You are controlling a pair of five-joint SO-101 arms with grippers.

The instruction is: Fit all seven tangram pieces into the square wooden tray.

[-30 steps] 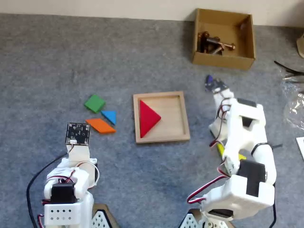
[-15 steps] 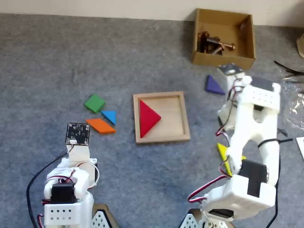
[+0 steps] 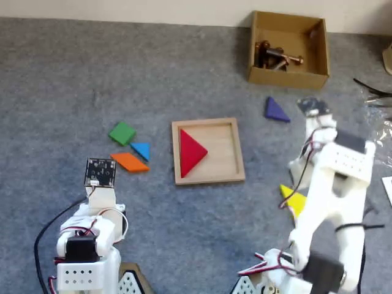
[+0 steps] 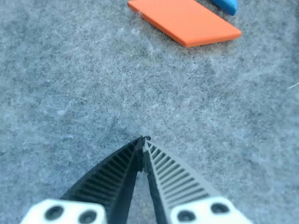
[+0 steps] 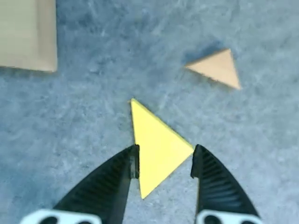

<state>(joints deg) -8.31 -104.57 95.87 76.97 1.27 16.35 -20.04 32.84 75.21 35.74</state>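
Right end effector is spread open, its fingers on either side of the yellow triangle, which lies on the table right of the tray and nearer. A tan triangle lies close by. Left end effector is clenched on nothing over the table, near the orange piece. Inside the tray, a red triangle sits on the left side. Green square and blue triangle lie left of the tray. A purple triangle lies to its far right, near a box.
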